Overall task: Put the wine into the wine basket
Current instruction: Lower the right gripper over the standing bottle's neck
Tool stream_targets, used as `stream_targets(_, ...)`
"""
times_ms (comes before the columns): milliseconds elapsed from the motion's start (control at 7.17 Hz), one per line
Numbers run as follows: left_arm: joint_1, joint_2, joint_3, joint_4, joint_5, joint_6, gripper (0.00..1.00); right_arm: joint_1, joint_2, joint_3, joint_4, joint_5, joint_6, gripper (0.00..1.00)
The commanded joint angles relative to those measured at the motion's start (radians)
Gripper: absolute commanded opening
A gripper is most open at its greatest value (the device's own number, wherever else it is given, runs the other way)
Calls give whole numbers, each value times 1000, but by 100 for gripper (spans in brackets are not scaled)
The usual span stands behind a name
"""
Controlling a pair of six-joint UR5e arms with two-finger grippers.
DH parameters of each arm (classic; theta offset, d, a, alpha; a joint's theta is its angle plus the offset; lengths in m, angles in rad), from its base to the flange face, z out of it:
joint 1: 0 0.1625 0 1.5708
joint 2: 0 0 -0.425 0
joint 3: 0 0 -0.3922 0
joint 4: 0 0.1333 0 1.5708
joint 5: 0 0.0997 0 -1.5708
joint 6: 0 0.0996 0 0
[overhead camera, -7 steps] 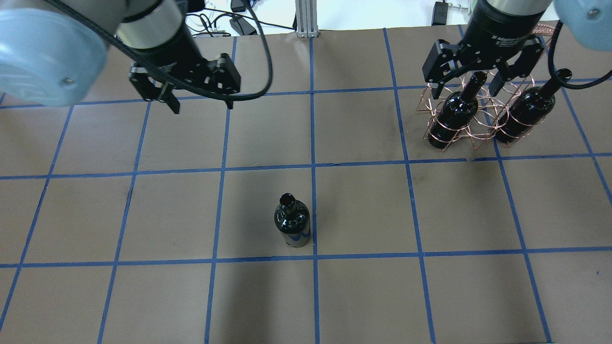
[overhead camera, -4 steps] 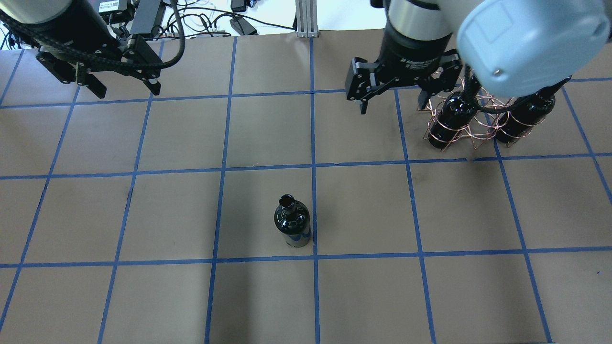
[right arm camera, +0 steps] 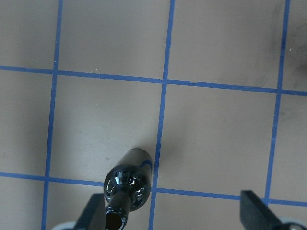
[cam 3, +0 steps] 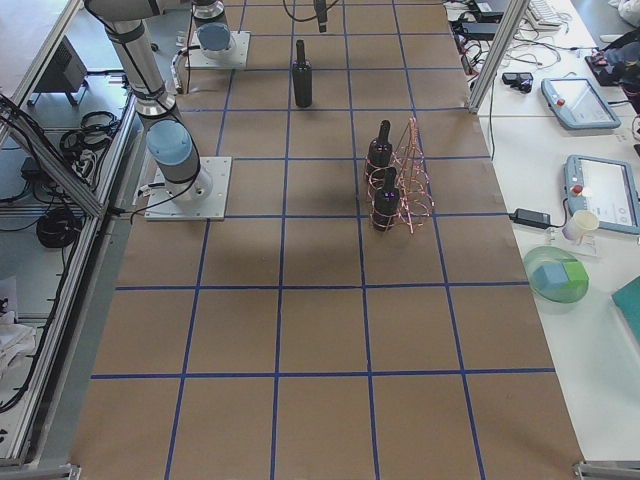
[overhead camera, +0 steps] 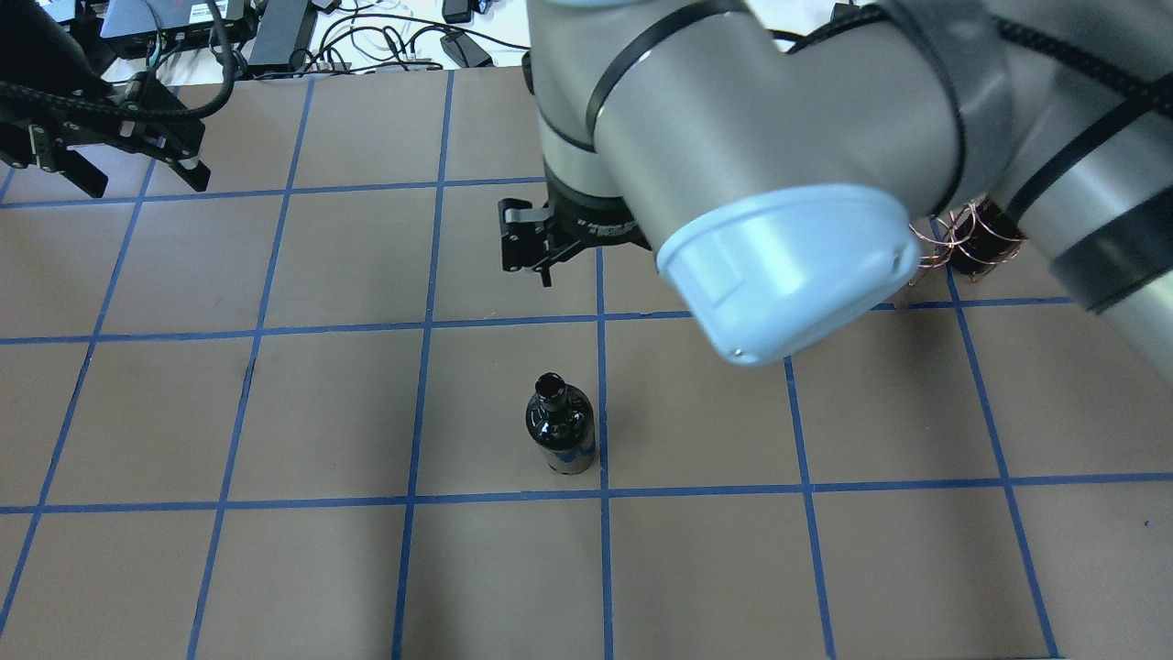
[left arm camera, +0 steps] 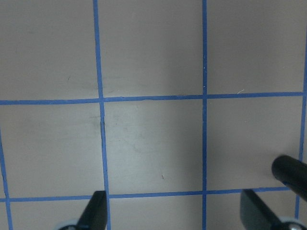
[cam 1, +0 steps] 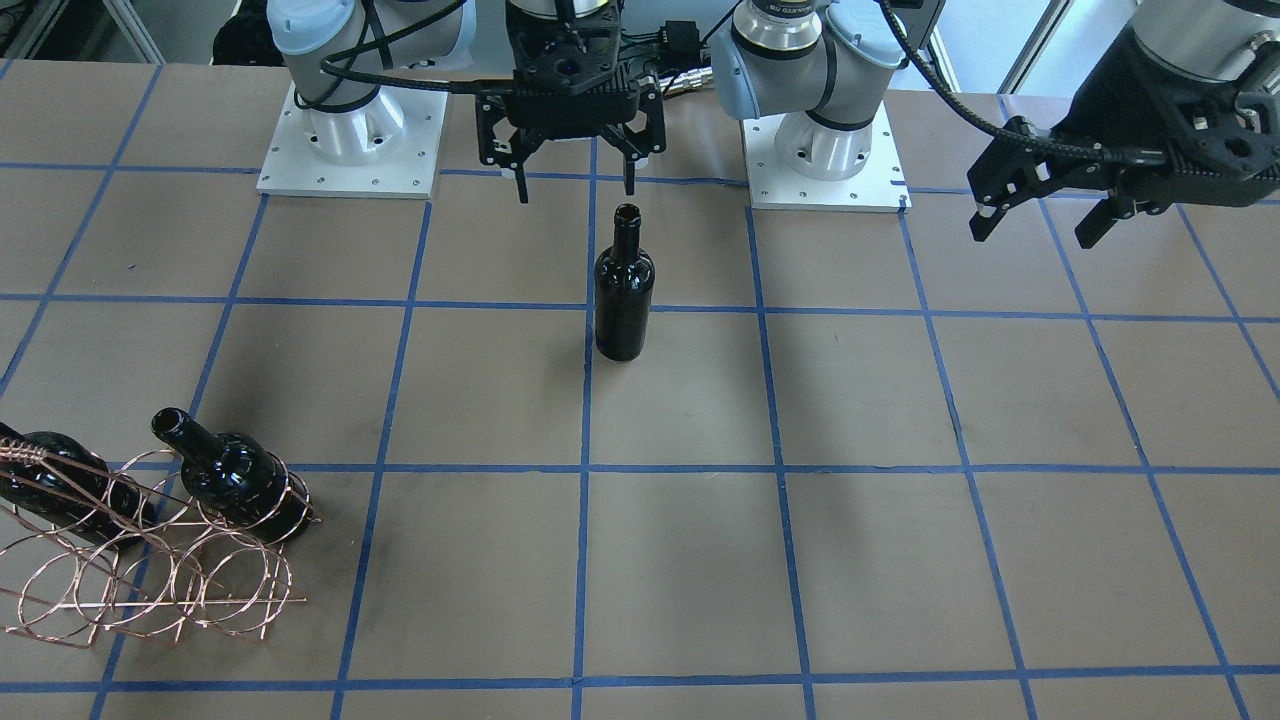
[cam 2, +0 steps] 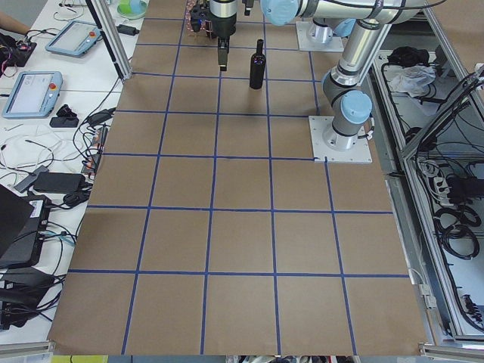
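**Black glass alone at mid-table, both grippers spread and empty**

Stands upright near the middle of the table (cam 1: 900, 400), on brown paper gridded with blue tape: the wine (cam 1: 624, 290), glossy, unlabelled, open mouth up, base just beside a tape line. Touches nothing but the paper. Sits well apart from the wine basket (cam 1: 150, 590), which is out toward the robot's right and the side of the table away from the arm bases.

Holds two look-alikes, that rose-gold wire rack: a first bottle (cam 1: 232, 478) and a second bottle (cam 1: 60, 490), side by side in rings of the row nearer the robot, necks clear above the wire.

Hangs in the air near the wine, higher than its mouth and clear of it: the right gripper (cam 1: 575, 188), pointing down, spread wide, nothing in its grasp. Shows, through the right wrist camera, the bottle's shoulder and mouth at the lower edge, close beside one finger (right arm camera: 98, 213), with the other well off to the side.

Hovers far out on the robot's left, well apart from the wine: the left gripper (cam 1: 1035, 232), likewise spread and empty. Looks down, through the left wrist camera, on paper and tape lines between the fingertips.
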Motion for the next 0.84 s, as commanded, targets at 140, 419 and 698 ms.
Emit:
stream_targets(140, 25, 6, -3, -29, -4, 26, 97, 84, 16, 87, -77, -1, 85, 99)
stream_targets(419, 25, 8, -3, -38, -1, 27, 97, 93, 38, 120, -80, -1, 86, 96)
stream_targets(698, 24, 11, -6, -53, -6, 27, 98, 93, 62, 131, -83, 4, 87, 95)
